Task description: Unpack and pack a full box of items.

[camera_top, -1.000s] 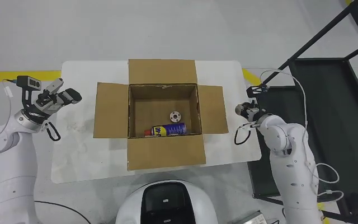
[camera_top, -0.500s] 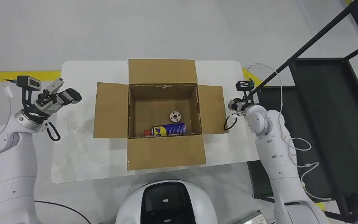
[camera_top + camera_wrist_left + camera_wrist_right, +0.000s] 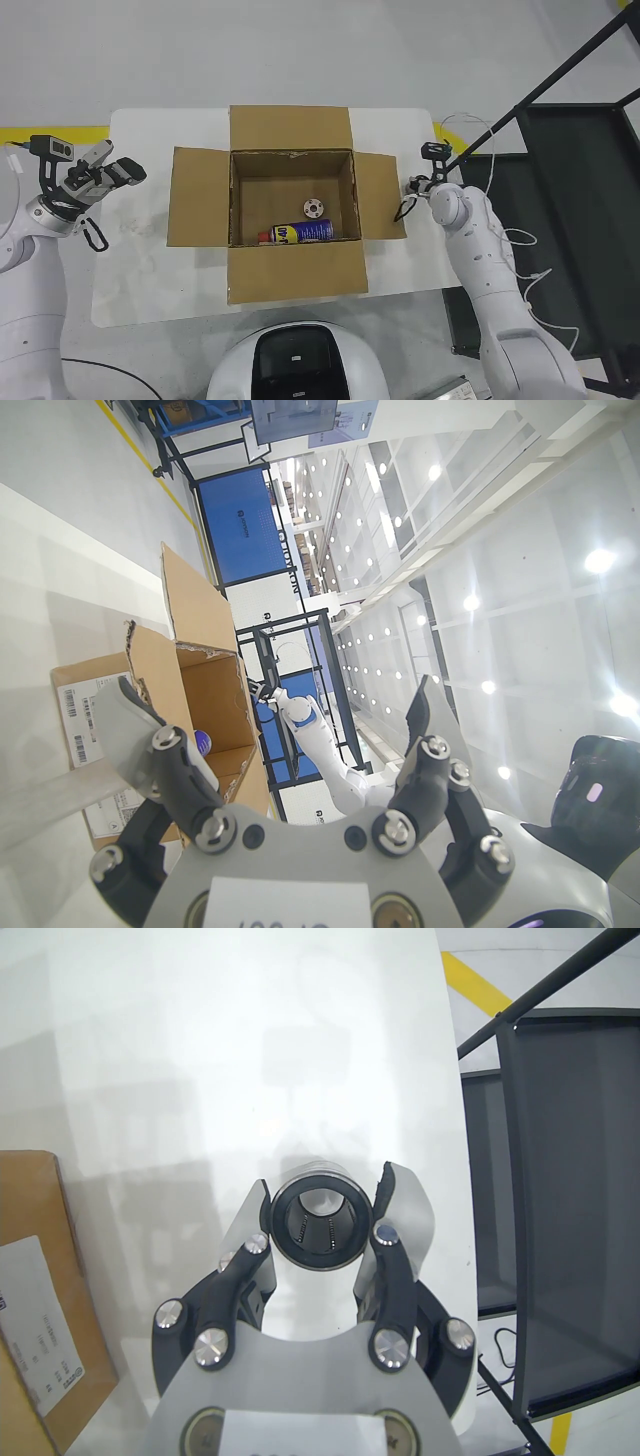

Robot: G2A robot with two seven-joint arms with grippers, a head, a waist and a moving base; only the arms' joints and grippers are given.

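box: open brown cardboard box [image 3: 292, 130] sat in the middle of the white table [image 3: 140, 270]; all four flaps were spread outward; paper labels showed on its outer left wall in my left wrist view
inside box: blue-and-yellow spray can [image 3: 300, 232] lay on its side along the near wall; small round silver flanged part [image 3: 312, 208] lay just beyond it, not touching it, near the middle of the floor
right gripper [image 3: 324, 1188]: mine, clamped on a short silver cylindrical bearing sleeve with black end rings [image 3: 320, 1233]; one finger pressed each side; ball tracks showed down its bore; I held it over bare tabletop just beside the box's right flap, outside the box; could not tell whether it touched the table
left gripper [image 3: 118, 160]: mine, fingers spread wide with nothing between them; it hung over the left end of the table, well apart from the box's left flap, pointing toward the box
beside table: black metal-frame rack [image 3: 580, 160] stood off the right edge
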